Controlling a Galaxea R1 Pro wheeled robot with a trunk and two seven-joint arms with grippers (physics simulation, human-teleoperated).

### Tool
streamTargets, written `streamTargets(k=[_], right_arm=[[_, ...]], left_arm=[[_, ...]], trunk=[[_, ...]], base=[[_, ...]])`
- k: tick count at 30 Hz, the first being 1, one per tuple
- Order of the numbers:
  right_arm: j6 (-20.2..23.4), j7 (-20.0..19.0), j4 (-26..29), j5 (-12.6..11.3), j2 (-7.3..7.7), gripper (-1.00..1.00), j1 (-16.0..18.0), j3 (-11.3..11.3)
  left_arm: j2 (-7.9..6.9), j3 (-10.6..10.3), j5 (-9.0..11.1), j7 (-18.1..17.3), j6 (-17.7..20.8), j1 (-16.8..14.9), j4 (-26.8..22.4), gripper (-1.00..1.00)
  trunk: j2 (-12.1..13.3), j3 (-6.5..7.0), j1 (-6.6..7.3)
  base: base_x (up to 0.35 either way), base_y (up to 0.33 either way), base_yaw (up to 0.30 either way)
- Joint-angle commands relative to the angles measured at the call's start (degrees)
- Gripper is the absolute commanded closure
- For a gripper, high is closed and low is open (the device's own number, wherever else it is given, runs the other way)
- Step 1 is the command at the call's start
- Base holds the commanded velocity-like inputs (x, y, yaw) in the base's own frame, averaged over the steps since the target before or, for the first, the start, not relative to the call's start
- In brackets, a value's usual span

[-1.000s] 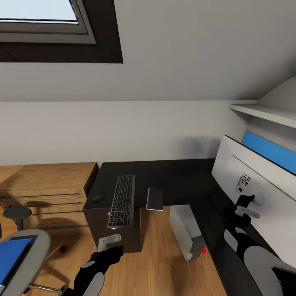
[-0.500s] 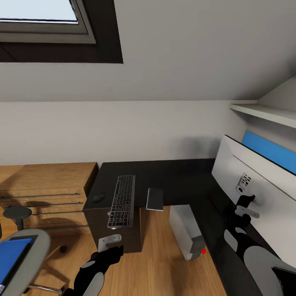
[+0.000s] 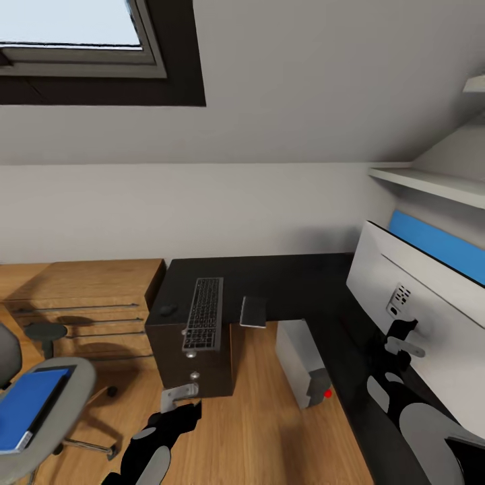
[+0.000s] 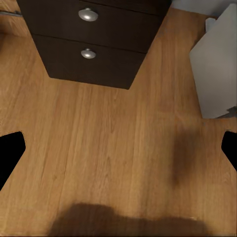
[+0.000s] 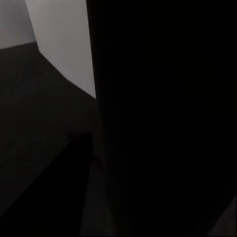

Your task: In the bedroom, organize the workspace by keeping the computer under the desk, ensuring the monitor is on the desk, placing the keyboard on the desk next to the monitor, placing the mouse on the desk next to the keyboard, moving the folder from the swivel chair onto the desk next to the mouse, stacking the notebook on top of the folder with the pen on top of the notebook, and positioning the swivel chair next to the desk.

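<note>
Left jaws (image 3: 180, 399): spread wide over bare wooden floor (image 4: 113, 148), holding nothing; black fingertips (image 4: 10, 150) sat at both edges of the left wrist view.
Beyond left jaws: dark drawer unit (image 3: 195, 367) stood ahead; keyboard (image 3: 204, 322) lay on the worktop (image 3: 296, 283) above it.
Mouse (image 3: 167, 310): just beside the keyboard, on its left.
Notebook (image 3: 253, 312): grey slab right of the keyboard, overhanging the worktop edge.
Computer (image 3: 301, 364): on the floor, right of left jaws, beneath the worktop.
Folder (image 3: 30, 407): blue, on the swivel chair (image 3: 64, 397), left of left jaws.
Right jaws (image 3: 397, 343): against the monitor (image 3: 411, 296) back; opening cannot be told.
</note>
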State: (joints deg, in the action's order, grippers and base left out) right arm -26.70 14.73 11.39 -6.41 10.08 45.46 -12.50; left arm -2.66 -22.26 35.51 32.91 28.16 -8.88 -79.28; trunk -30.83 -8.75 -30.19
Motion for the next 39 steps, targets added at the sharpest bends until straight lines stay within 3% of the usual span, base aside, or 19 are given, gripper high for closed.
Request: streamTargets(k=[1,39], right_arm=[[-0.35,0.12,-0.05,-0.68,0.02,1.00,0.07,0.11],[-0.87,0.09,-0.03,-0.35,-0.14,1.00,0.07,0.37]], left_arm=[[-0.06,-0.16,0.55,0.58,0.06,-0.06,-0.09,-1.00],[-0.10,-0.16,0.52,0.58,0.06,-0.05,-0.09,-1.00]], trunk=[[-0.11,-0.11,0.01],[-0.11,-0.11,0.01]], base=[[-0.331,0.000,0.000],[-0.332,0.000,0.000]])
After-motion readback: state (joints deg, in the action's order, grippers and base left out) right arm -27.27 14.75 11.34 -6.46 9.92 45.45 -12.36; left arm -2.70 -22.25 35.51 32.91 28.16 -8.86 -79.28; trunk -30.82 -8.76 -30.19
